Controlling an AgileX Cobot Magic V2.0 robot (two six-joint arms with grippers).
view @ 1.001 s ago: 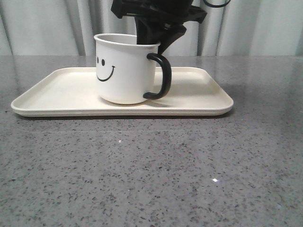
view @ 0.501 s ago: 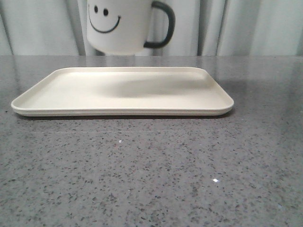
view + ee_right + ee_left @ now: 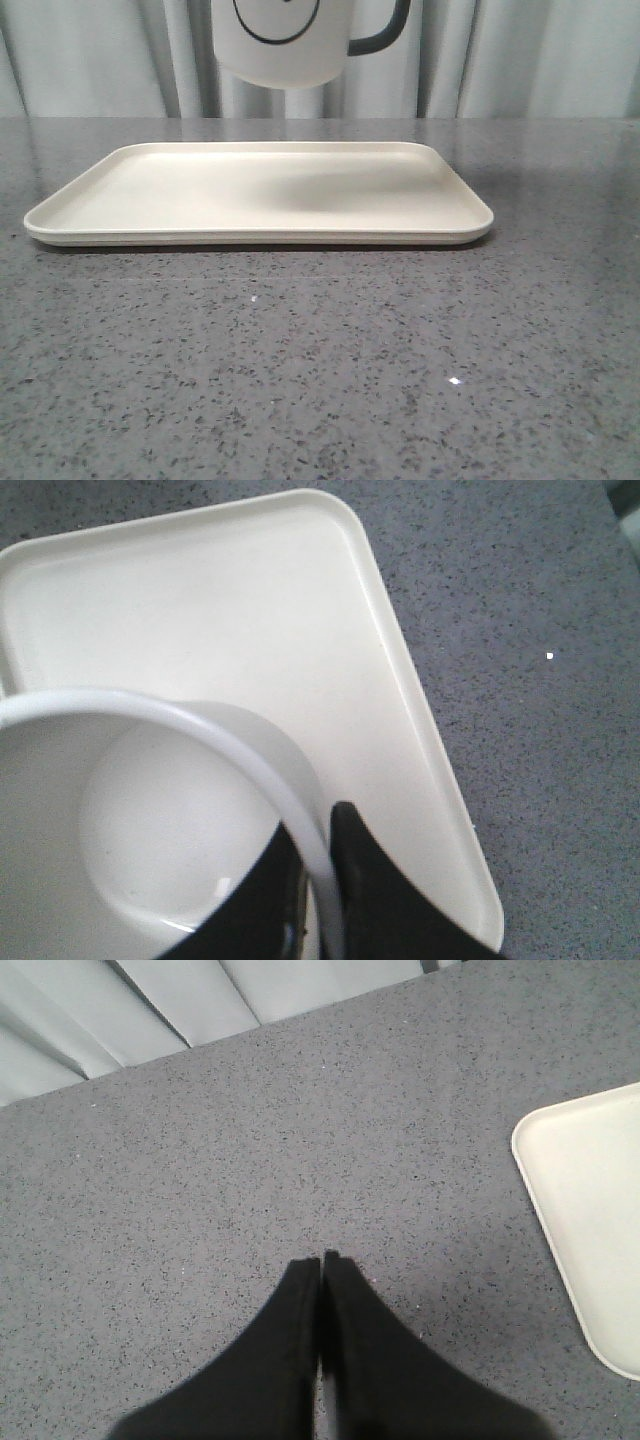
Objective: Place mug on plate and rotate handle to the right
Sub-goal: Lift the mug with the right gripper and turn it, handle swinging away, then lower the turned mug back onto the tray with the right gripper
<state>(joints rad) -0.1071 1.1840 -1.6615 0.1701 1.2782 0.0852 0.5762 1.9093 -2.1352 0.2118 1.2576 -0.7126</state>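
The white mug [image 3: 280, 55] with the black smile hangs in the air above the cream plate [image 3: 150, 190], its top cut off by the front view's upper edge. Its black handle [image 3: 385, 35] points right. In the right wrist view my right gripper [image 3: 318, 855] is shut on the mug's rim [image 3: 250, 755], one finger inside the mug [image 3: 150, 850] and one outside, with the plate [image 3: 250, 600] below. My left gripper [image 3: 321, 1260] is shut and empty over bare grey table, left of the plate's corner [image 3: 590, 1200].
The plate lies on a speckled grey tabletop [image 3: 320, 360]. Pale curtains [image 3: 540, 60] hang behind the table's far edge. The mug's shadow falls on the plate's middle.
The mug was lifted off the plate and has kept rising, shifting a little to the right; the gripper has left the front view.
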